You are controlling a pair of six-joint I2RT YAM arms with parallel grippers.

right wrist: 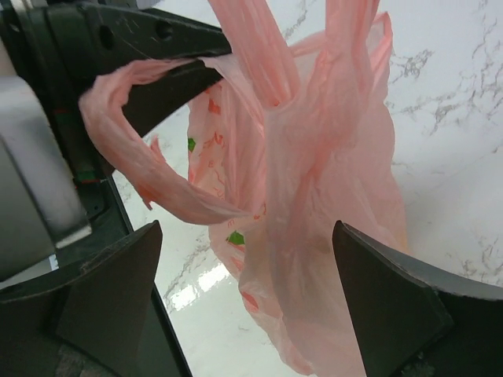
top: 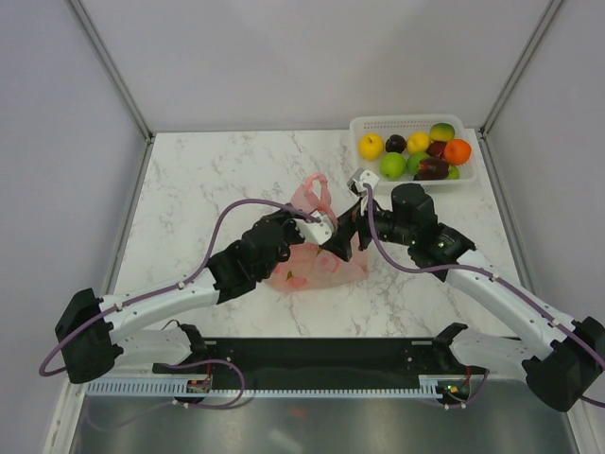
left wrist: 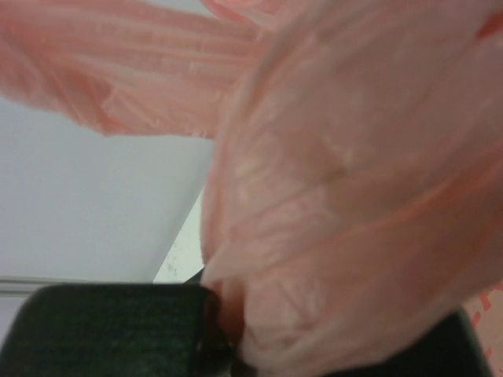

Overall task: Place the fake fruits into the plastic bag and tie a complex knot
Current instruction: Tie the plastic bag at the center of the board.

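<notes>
pink plastic bag (top: 312,268), white-grey marbled table (top: 208,180)

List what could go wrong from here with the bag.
1. Only the left end effector pinches the plastic bag. The right end effector stands open around it, so the thin film may slip and the twist loosen.
2. Many fake fruits lie in the basket; tying now would probably shut them out.
3. A handle loop hangs over a black bar, apparently of the left arm, and could snag.

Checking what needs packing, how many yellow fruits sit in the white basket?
2: one yellow fruit at the left end of the white basket, another in its back row. More may be hidden beneath others.
</notes>
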